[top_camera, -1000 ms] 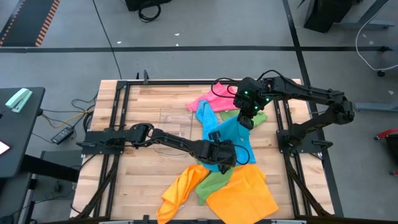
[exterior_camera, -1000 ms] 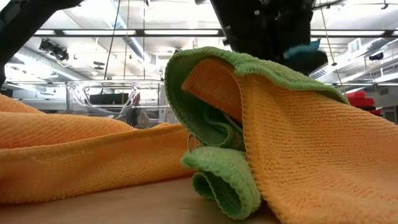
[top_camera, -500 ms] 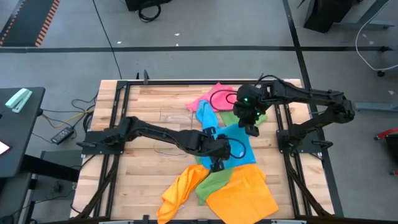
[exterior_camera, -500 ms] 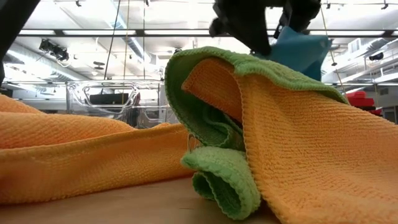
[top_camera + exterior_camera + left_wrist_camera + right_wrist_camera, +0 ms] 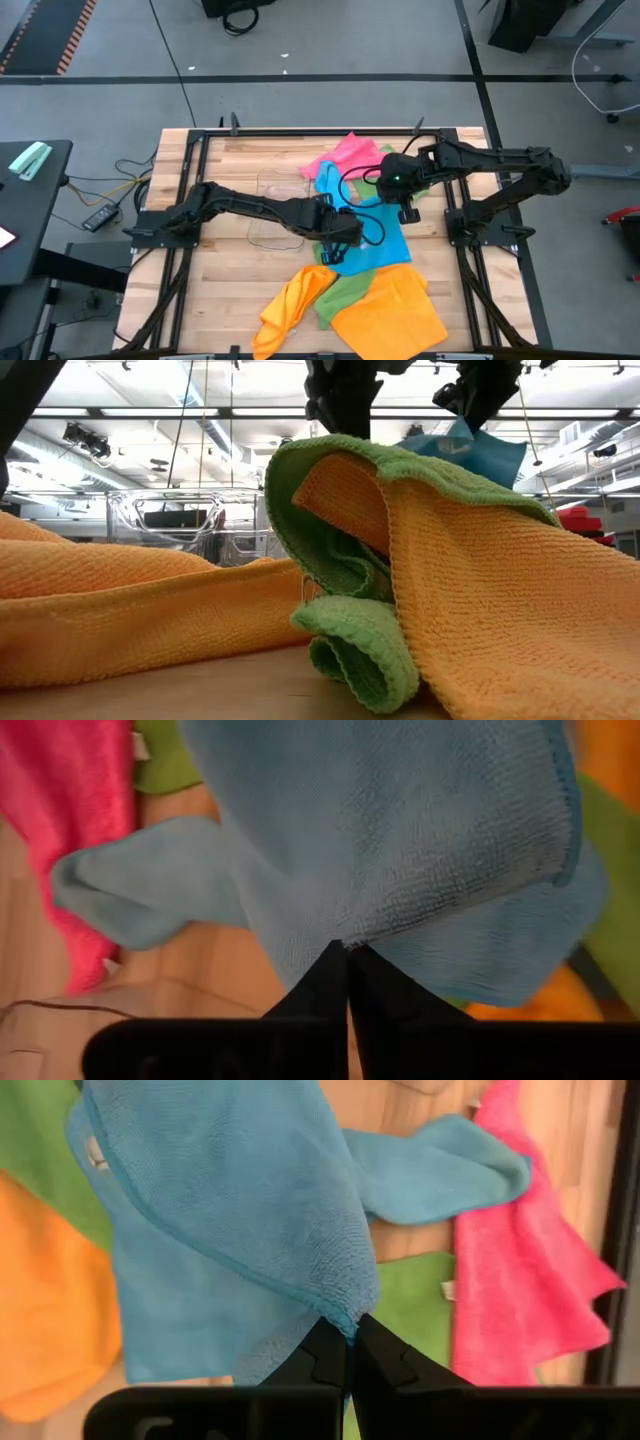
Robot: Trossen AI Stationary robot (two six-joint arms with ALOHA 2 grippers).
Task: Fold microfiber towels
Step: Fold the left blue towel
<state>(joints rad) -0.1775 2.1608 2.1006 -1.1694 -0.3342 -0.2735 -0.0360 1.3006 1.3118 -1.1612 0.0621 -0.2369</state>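
Your low view is mostly blocked by the orange ribbed microfiber towel (image 5: 480, 610) and green one (image 5: 350, 650); both tools show at the top there. Left tool (image 5: 346, 948) is clamped on one edge of the sky-blue microfiber towel (image 5: 372, 235), right tool (image 5: 351, 1325) on another, mid-desk. Blue runs diagonally toward the crumpled pink towel (image 5: 345, 155). Clear plastic box on the wooden desk (image 5: 225, 270) under the left arm.

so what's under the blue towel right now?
Under the lifted blue towel: bare wood table, a green towel and a pink towel beside it. Whatever lies beneath its middle is hidden.
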